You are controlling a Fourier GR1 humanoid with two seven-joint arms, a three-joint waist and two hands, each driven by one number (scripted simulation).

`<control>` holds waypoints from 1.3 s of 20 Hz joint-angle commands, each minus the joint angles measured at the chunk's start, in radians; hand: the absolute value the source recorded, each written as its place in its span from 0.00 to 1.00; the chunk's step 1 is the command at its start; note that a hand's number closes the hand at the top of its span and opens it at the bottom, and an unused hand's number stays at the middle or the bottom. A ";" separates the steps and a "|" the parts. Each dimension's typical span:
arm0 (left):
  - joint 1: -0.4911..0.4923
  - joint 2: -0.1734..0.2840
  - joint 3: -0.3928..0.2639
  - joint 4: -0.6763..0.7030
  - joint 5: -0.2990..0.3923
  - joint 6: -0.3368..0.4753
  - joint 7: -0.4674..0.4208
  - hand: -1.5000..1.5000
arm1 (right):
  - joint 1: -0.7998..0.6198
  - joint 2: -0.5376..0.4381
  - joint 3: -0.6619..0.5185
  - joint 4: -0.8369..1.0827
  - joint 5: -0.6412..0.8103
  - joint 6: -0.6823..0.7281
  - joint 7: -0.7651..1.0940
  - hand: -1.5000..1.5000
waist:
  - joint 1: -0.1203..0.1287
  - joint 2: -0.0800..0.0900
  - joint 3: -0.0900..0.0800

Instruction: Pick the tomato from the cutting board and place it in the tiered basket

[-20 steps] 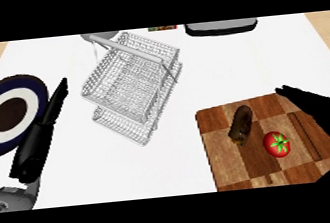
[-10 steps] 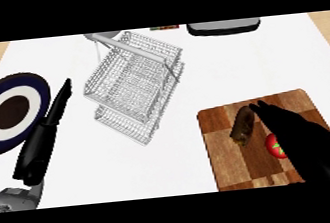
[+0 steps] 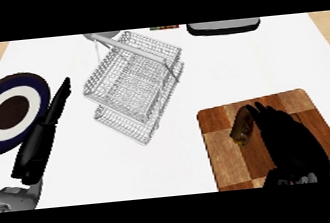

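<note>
At the far left a dark blue plate [image 3: 9, 114] with a white ring and a brown centre lies on the white tabletop [image 3: 216, 73]. Just right of it the left hand [image 3: 45, 135] rests with its fingers straight and together, pointing toward the far side, holding nothing, its grey forearm coming in at the near left corner. Right of the hand, in the middle of the tabletop, stands the wire tiered basket [image 3: 132, 84], two mesh trays one above the other, tilted in the view, with a grey handle bar across its top. A dark, flat appliance [image 3: 223, 26] sits at the far edge, right of the basket. On the near right lies the wooden cutting board [image 3: 227, 142]. A small brown object [image 3: 243, 127] sits on its middle; what it is cannot be told. The right hand [image 3: 286, 142] lies over the board just right of that object, fingers reaching toward the far-left. The tomato is hidden under this hand, so whether the fingers have closed on it cannot be told.
</note>
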 commanded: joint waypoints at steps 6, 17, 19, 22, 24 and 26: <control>0.003 0.000 0.038 0.014 -0.009 -0.037 -0.027 0.50 | -0.011 0.076 0.004 0.091 0.006 0.143 0.147 0.00 | 0.001 0.001 0.000; 0.081 -0.028 0.069 -0.020 -0.019 -0.046 -0.060 0.50 | 0.111 0.047 -0.032 0.022 0.199 0.058 0.112 0.00 | -0.007 -0.002 0.000; 0.003 -0.020 0.080 -0.021 -0.037 -0.067 0.030 0.50 | 0.133 0.009 -0.088 0.052 0.194 0.073 0.027 0.00 | -0.011 -0.001 0.001; 0.044 -0.053 0.065 -0.032 -0.050 -0.073 0.003 0.50 | 0.186 -0.003 -0.168 0.064 0.190 0.053 -0.056 0.00 | -0.010 -0.001 0.001; 0.034 -0.081 0.070 0.020 -0.091 -0.057 -0.030 0.50 | 0.157 0.038 -0.193 0.055 0.179 0.130 -0.031 0.00 | -0.009 0.000 0.001; 0.027 -0.089 0.073 -0.052 -0.087 -0.062 0.040 0.50 | 0.170 0.061 -0.199 0.088 0.199 0.121 -0.045 0.00 | -0.006 0.000 0.001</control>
